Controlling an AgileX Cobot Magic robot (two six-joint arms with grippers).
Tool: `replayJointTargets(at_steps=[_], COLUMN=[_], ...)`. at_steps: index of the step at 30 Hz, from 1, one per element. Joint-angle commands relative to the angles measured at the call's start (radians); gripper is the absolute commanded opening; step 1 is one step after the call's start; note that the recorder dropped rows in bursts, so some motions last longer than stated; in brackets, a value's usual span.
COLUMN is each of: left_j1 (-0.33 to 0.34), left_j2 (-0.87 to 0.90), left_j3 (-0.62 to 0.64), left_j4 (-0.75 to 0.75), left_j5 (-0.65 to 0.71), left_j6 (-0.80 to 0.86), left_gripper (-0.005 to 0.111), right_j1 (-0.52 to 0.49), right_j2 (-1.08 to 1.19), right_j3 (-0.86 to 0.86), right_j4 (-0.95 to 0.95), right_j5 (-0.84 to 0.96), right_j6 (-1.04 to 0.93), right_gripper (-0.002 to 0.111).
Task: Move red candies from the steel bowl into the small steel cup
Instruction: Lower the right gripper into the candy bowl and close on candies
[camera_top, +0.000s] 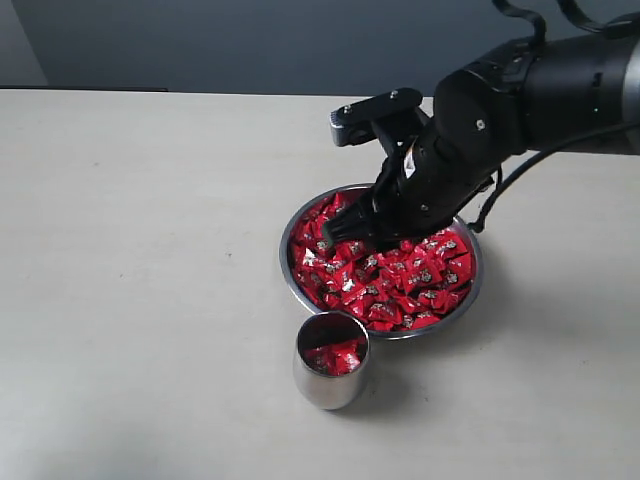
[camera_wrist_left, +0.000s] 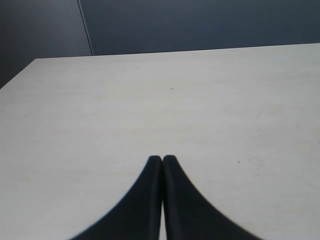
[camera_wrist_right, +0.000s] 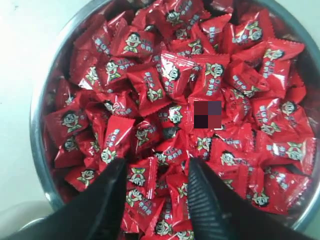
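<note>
Red candies (camera_top: 400, 285) heaped in steel bowl (camera_top: 284, 265), a few in small steel cup (camera_top: 322, 385) just nearer | right jaws spread, tips above the candies, bowl's far-left | left jaws pressed together over desk (camera_wrist_left: 200, 100) | likely light, slippery wrappers: pinch across middle

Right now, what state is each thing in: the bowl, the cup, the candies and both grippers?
bowl: upright, heaped with candies.
cup: upright beside the bowl, a few candies inside.
candies: wrapped, most in the bowl.
right gripper: open, tips above the heap, nothing between them.
left gripper: shut, empty.
</note>
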Motion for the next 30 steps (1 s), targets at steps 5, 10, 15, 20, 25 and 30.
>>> replayJointTargets(at_steps=[5, 10, 15, 20, 25, 30], left_j1=[-0.007, -0.007, -0.007, -0.007, -0.007, -0.007], left_j2=[-0.005, -0.005, -0.005, -0.005, -0.005, -0.005], left_j3=[0.005, 0.005, 0.005, 0.005, 0.005, 0.005], left_j4=[0.002, 0.002, 0.002, 0.002, 0.002, 0.002], left_j5=[-0.008, -0.008, -0.008, -0.008, -0.008, -0.008], left_j6=[-0.001, -0.001, -0.001, -0.001, -0.001, -0.001], left_gripper=[0.0, 0.0, 0.0, 0.0, 0.0, 0.0], right_j1=[-0.003, -0.003, -0.003, -0.003, -0.003, -0.003], right_j2=[0.137, 0.209, 0.252, 0.266, 0.276, 0.284], right_j3=[-0.097, -0.16, -0.164, -0.164, -0.164, -0.164], right_j4=[0.057, 0.069, 0.131, 0.194, 0.187, 0.191], right_j5=[0.004, 0.036, 0.056, 0.06, 0.071, 0.072], right_j6=[-0.059, -0.063, -0.111, -0.156, -0.156, -0.158], right_gripper=[0.04, 0.04, 0.04, 0.04, 0.04, 0.04])
